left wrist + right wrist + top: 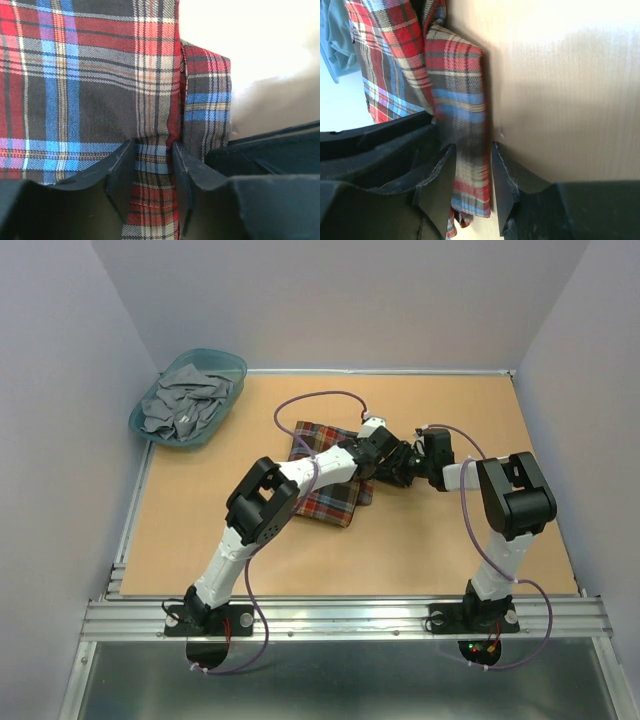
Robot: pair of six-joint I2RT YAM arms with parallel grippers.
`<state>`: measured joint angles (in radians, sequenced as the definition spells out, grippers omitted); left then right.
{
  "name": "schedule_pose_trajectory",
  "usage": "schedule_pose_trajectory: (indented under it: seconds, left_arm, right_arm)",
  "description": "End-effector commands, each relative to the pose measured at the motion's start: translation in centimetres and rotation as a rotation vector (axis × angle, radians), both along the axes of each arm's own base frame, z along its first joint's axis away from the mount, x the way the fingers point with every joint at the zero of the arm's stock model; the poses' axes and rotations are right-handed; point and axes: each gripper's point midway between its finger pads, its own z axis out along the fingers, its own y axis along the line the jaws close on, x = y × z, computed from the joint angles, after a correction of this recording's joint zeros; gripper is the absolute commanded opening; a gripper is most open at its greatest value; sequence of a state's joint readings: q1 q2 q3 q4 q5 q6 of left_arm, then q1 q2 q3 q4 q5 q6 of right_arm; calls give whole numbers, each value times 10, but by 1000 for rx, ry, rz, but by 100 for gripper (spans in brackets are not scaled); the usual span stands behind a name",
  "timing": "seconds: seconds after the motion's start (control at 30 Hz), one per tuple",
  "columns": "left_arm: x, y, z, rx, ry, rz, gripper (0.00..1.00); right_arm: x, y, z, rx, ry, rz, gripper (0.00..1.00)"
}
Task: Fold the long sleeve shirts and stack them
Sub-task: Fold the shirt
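With a strip of cloth filling the gap between its fingers, the left gripper (154, 147) is closing on a fold of the plaid shirt (328, 502), its dark pads still apart over a pale-striped band. Beside it, the right gripper (472, 150) has its fingers open around a narrow fold at the shirt's edge, and bare table (200, 500) shows just past the cloth. From above, the two wrists meet nose to nose at the shirt's right side, nearly touching. The left arm reaches diagonally from its base, elbow raised, with its forearm lying over the garment. The right arm stands tall, elbow high, its forearm bent back to the left. The shirt lies folded mid-table. A teal basket (137, 423) of grey clothes (185, 405) sits at the far left corner, well apart.
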<state>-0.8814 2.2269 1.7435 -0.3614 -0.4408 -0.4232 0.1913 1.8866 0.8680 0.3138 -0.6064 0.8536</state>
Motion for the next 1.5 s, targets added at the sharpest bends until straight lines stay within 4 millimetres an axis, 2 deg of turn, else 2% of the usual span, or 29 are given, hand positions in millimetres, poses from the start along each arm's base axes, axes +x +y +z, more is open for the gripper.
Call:
schedule_pose_trajectory:
  seconds: [0.0, 0.17, 0.33, 0.37, 0.47, 0.6, 0.7, 0.83, 0.87, 0.93, 1.0, 1.03, 1.07, 1.1, 1.13, 1.17, 1.2, 1.23, 1.27, 1.3, 1.33, 1.4, 1.47]
  left_arm:
    - [12, -4, 24, -12, -44, 14, 31]
    - [21, -6, 34, -27, -67, 27, 1]
    - [30, -9, 59, -58, -111, 40, 0]
    - [32, -9, 64, -64, -117, 42, 0]
    - [37, -8, 68, -71, -125, 51, 0]
    - [39, -8, 58, -56, -106, 49, 0]
    - [34, -8, 42, -45, -69, 36, 1]
    - [29, -11, 35, -64, -45, 31, 13]
    - [30, -11, 39, -76, -47, 35, 21]
    - [32, -12, 56, -104, -68, 40, 29]
    - [37, -10, 73, -141, -90, 58, 44]
    - [39, -10, 89, -176, -104, 57, 50]
    - [43, -5, 97, -196, -109, 69, 57]
    - [45, -3, 117, -238, -129, 77, 61]
    - [45, -3, 126, -264, -130, 71, 63]
    - [47, 1, 135, -284, -138, 75, 68]
    - [51, 6, 145, -305, -151, 83, 71]
    - [49, 11, 162, -338, -165, 85, 74]
    - [49, 15, 171, -359, -171, 90, 77]
    - [54, 26, 178, -378, -178, 108, 79]
    - [49, 34, 191, -410, -179, 106, 81]
    - [54, 56, 201, -454, -186, 140, 81]
    - [43, 76, 209, -480, -187, 152, 82]
  right_arm:
    - [-9, 2, -15, -20, 16, 14, 40]
    - [-11, 5, -17, -23, 20, 23, 27]
    - [-13, 6, -18, -26, 18, 31, 20]
    - [-14, 7, -19, -28, 18, 32, 15]
    - [-15, 8, -19, -29, 17, 38, 10]
    - [-15, 9, -19, -31, 15, 39, 10]
    - [-14, 9, -18, -35, 9, 37, 10]
    - [-11, 8, -14, -39, 0, 32, 13]
    - [-10, 8, -12, -45, -9, 30, 16]
    - [-8, 6, -6, -56, -26, 26, 20]
    - [-3, 3, 5, -80, -61, 13, 27]
    - [-1, 2, 8, -88, -72, 8, 29]
    - [-1, -2, 9, -115, -78, -2, 37]
    - [3, -4, 20, -123, -107, -8, 39]
    - [3, -5, 23, -135, -119, -13, 43]
    - [5, -8, 27, -152, -137, -14, 50]
    - [5, -12, 28, -179, -135, -29, 54]
    - [6, -14, 40, -185, -164, -35, 57]
    - [7, -16, 45, -196, -177, -37, 64]
    - [5, -18, 48, -218, -181, -36, 66]
    - [5, -19, 54, -223, -191, -35, 68]
    - [3, -21, 70, -237, -223, -28, 72]
    - [0, -19, 89, -235, -268, -17, 73]
